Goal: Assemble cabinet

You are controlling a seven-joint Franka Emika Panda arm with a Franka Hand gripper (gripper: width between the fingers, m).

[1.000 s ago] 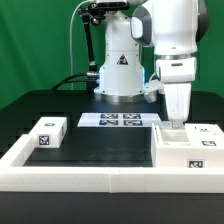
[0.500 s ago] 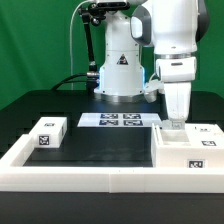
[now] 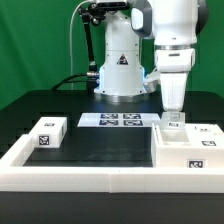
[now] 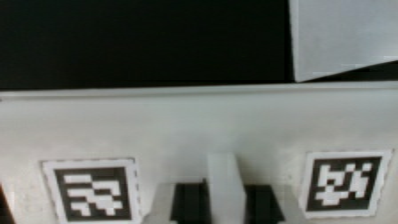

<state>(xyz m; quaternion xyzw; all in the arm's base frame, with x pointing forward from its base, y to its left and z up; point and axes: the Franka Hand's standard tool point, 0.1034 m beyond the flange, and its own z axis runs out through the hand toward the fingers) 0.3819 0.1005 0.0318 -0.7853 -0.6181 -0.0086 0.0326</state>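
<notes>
My gripper (image 3: 175, 119) is pinched on the thin upright wall of a white cabinet panel (image 3: 185, 140); I should lift straight, slowly.

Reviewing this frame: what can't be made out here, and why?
- Exterior view: the tool's fingertips, hidden where they meet the cabinet parts.
- Wrist view: the white panel is cut off by the frame edges and blurred.
- Exterior view: the tag patterns are too blurred or small to read.
- Exterior view: the small box's far side faces away.
</notes>
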